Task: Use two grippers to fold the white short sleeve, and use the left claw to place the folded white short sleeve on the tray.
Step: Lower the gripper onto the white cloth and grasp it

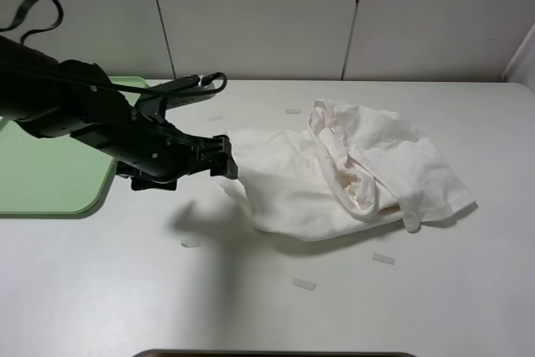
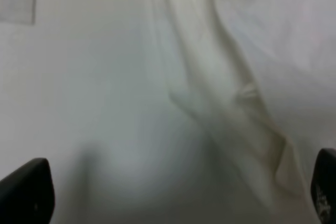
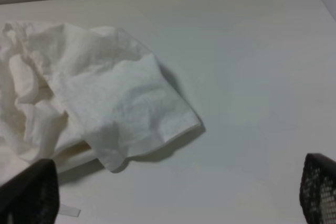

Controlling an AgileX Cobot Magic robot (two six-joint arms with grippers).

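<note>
The white short sleeve [image 1: 343,169] lies crumpled and partly folded on the white table, right of centre. My left claw [image 1: 224,156] is at the shirt's left edge. In the left wrist view its fingertips [image 2: 26,192] stand wide apart, open, with blurred white cloth [image 2: 220,87] close beneath them; the claw [image 2: 173,195] holds nothing. The right gripper [image 3: 178,198] is out of the exterior view. Its wrist view shows it open and empty, off the shirt's right side [image 3: 105,103]. The pale green tray [image 1: 50,181] lies at the far left, partly under the left arm.
Several small pale tape strips lie on the table, one [image 1: 303,284] in front of the shirt, one [image 1: 383,258] near its right front, one [image 1: 292,111] behind it. A grey panelled wall [image 1: 251,14] stands behind the table.
</note>
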